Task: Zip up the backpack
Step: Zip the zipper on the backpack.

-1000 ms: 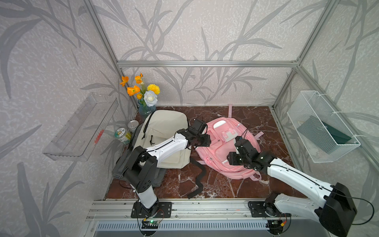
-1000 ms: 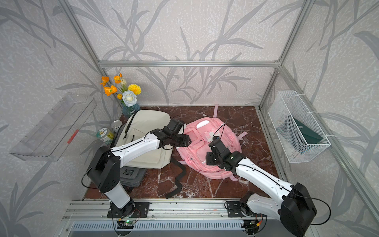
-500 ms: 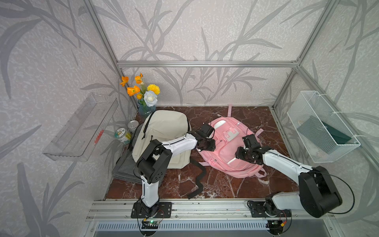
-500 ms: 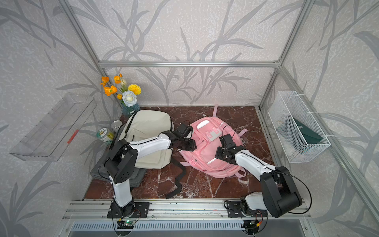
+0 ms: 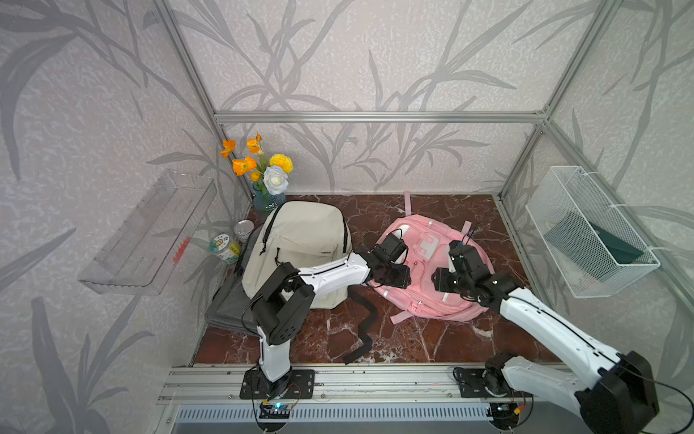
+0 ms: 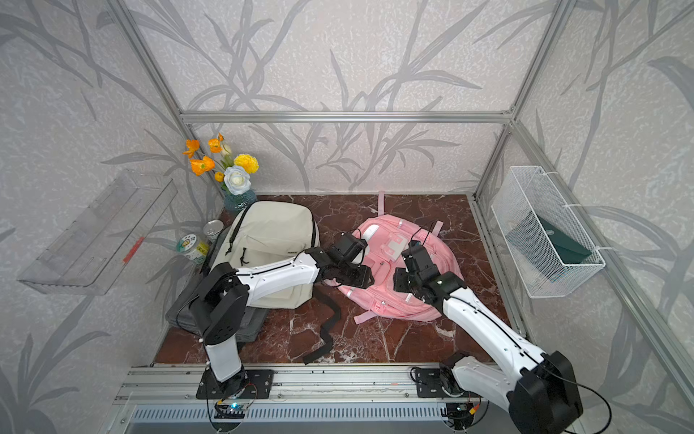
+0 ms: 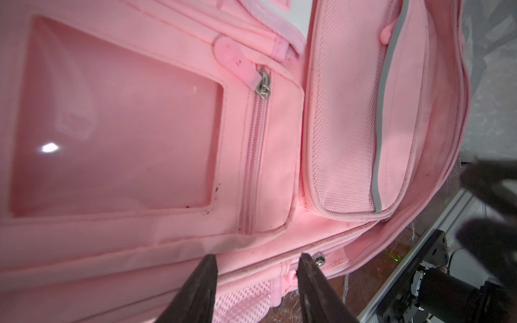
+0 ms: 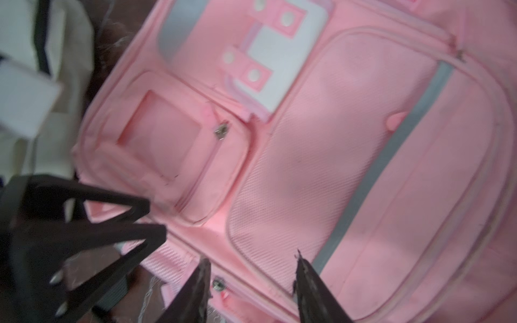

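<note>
On the red-brown marble floor point(image 5: 443, 210) a cream backpack point(image 5: 300, 240) of smooth canvas with black trim lies at nine o'clock, apart from the work. Beside it the left gripper point(image 5: 392, 276) hangs over the nine o'clock edge of the pink backpack point(image 5: 420, 297). That pack lies flat and face up near the floor's centre, its long axis running from about eleven o'clock to five. The left jaws stand parted with nothing caught between them. We see a small metal zip slider point(image 7: 319, 260) just outside one finger point(image 7: 307, 268), on the seam along the pack's edge. The cloth is smooth woven nylon, with a glossy clear window pocket point(image 7: 117, 125), a mesh pocket point(image 7: 341, 112) and a grey reflective strip point(image 7: 383, 112). At about three o'clock on the pack the right gripper point(image 5: 441, 280) also has its jaws apart and empty. What we take to be the same zip slider point(image 8: 218, 283) sits just inside one right finger point(image 8: 200, 279), so we judge this arm the better placed to pinch it and draw it along the seam. We cannot tell how much of that zip is open.
</note>
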Robot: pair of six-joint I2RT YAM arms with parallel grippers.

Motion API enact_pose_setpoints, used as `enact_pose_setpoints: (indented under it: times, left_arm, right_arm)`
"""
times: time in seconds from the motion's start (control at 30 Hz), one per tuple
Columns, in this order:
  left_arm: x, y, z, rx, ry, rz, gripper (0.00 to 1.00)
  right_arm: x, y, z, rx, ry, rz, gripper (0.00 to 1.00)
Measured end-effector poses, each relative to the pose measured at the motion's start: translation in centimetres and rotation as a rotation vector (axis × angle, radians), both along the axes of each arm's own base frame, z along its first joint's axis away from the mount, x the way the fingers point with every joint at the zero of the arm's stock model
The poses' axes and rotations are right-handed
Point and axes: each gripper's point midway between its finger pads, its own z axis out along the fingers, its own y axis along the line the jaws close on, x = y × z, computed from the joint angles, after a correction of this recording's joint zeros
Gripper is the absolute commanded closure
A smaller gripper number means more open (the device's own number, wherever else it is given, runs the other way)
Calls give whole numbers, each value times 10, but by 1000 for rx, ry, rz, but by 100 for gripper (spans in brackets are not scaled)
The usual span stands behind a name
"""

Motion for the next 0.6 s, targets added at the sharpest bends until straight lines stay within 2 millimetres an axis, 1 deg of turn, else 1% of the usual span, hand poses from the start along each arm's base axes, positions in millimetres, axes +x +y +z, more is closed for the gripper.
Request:
enact_pose_setpoints:
  times: [0.03, 0.07, 0.13, 0.17, 0.23, 0.3, 0.37, 0.53, 0.6]
  left_arm:
    - [3, 3, 5, -6, -5, 9, 52]
    - [6, 6, 9, -15, -11, 19, 52]
    - [12, 11, 13, -26, -18, 36, 52]
    - [14, 14, 12, -26, -17, 45, 52]
    - [16, 21, 6, -16, -12, 56, 51]
    - [17, 27, -2, 0, -1, 66, 50]
    - [17, 29, -9, 5, 3, 67, 50]
    - [18, 27, -16, -8, -6, 66, 51]
    - [18, 26, -19, -17, -9, 69, 52]
  right_arm:
    - [-10, 10, -1, 5, 2, 28, 52]
    - [-21, 18, -7, 0, 21, 47, 52]
    - [-37, 28, -22, -28, 65, 75, 52]
    - [-45, 32, -33, -49, 95, 87, 52]
    - [-52, 34, -50, -86, 142, 83, 52]
    - [-54, 33, -66, -117, 181, 62, 52]
    - [-55, 31, -79, -137, 209, 41, 54]
    - [-50, 36, -94, -142, 232, 11, 61]
    - [-48, 39, -98, -139, 235, 9, 61]
